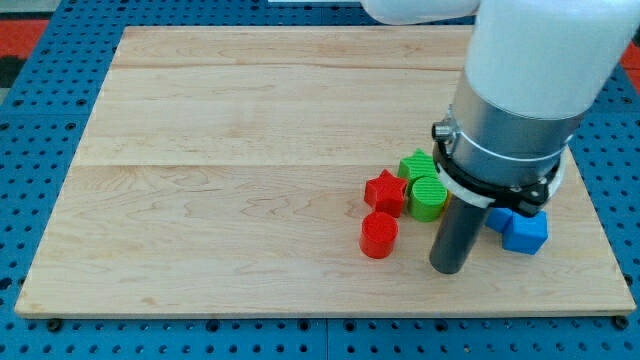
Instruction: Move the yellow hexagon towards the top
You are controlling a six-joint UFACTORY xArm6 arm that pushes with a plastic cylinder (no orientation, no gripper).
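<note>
No yellow hexagon shows in the camera view; the arm's wide body may hide it. My tip (447, 268) rests on the wooden board (230, 150) in the lower right part. It is just right of the red cylinder (378, 235) and below the green cylinder (428, 197), apart from both. A red star (385, 191) lies left of the green cylinder, touching it. A second green block (415, 164) sits behind them. A blue block (525, 232) lies right of the rod, with another blue piece (497, 219) partly hidden by the arm.
The arm's white and grey body (520, 100) covers the board's upper right area. The board sits on a blue pegboard surface (40, 150). The board's right edge (600, 230) is close to the blue blocks.
</note>
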